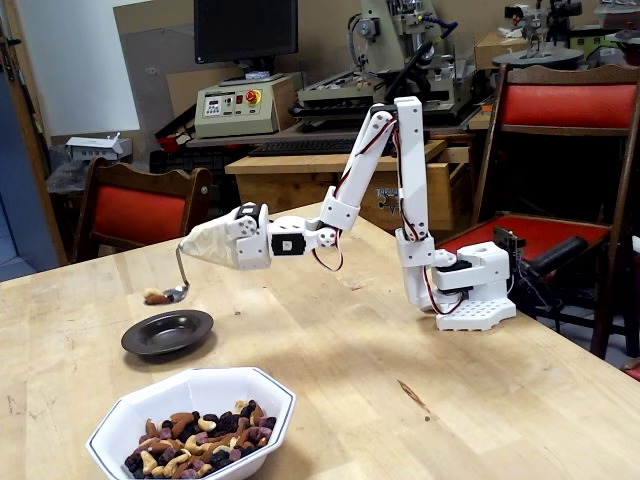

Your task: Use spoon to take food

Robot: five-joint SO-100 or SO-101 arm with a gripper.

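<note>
My gripper [200,246] clamps the taped handle of the spoon [178,291], whose loaded bowl hangs above the far rim of the dark plate [167,332]. The remaining food [200,437] fills the white bowl [255,392]. Any wrist tilt or jolt would likely spill the pieces onto the table [350,350].

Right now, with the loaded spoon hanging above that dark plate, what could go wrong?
1. The shiny silver metal spoon carries tan nuts heaped at its bowl's left edge; a tilt could drop them.
2. It hangs over the far rim of the small dark round plate, so pieces may land on the wooden table.
3. Tape hides the claw, so spoon slippage goes unseen.
</note>
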